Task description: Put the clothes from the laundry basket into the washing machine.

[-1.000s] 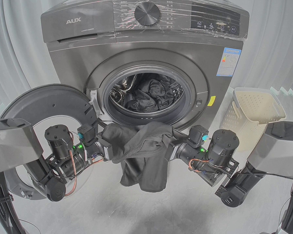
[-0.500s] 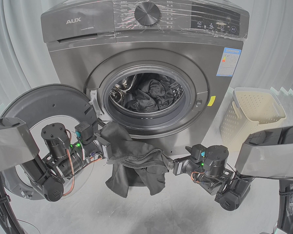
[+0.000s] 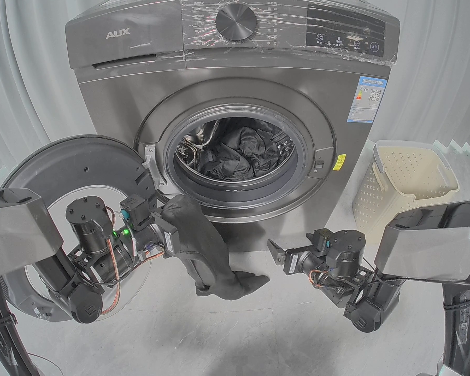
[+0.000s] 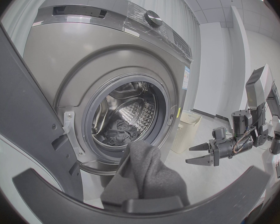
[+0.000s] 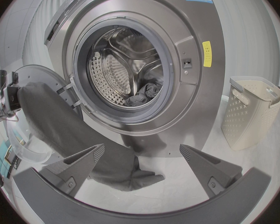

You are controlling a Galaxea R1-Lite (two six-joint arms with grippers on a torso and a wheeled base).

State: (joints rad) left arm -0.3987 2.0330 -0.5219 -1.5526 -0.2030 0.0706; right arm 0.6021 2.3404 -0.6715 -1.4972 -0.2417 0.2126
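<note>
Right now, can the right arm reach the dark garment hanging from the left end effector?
Probably yes. The right end effector is open and faces the dark garment across the floor, with nothing between them. The garment hangs from the left end effector, its lower end on the floor.

You have a pale grey pleated curtain hanging in soft vertical folds across the back of the scene, on both sides. Underfoot lies a smooth light grey floor with a faint mottled sheen. From the left wrist camera you can see a plain white wall, a white square pillar beside it, a dark skirting strip along the wall's foot, and a ceiling of white square panels.
</note>
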